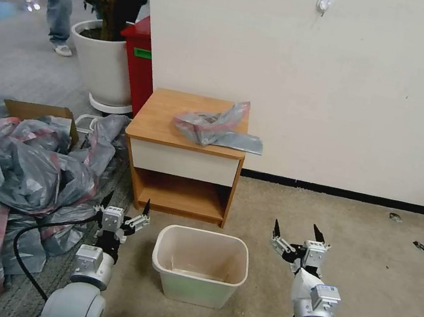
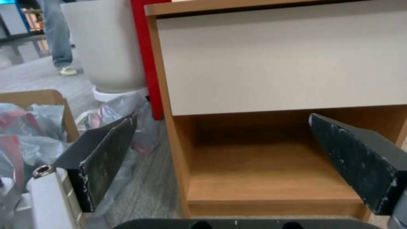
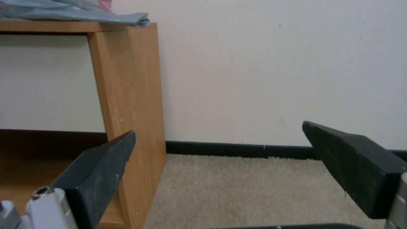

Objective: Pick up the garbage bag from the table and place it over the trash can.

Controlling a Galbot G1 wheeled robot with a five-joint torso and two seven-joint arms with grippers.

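My fingers are spread wide on both sides and hold nothing: my left gripper (image 1: 126, 208) hovers just left of the trash can (image 1: 199, 265), and my right gripper (image 1: 297, 233) hovers to its right, both below the tabletop. The garbage bag (image 1: 217, 127) lies crumpled on the far right part of the table (image 1: 163, 122), one grey corner hanging past the right edge. That overhang worries me: a clumsy brush could drag the thin film off the edge, down beside the wall. Pinching only one layer, I would likely lift a closed bag that will not open over the rim. To my left, the heap of bags (image 1: 19, 168) sits close enough to snag my left arm.
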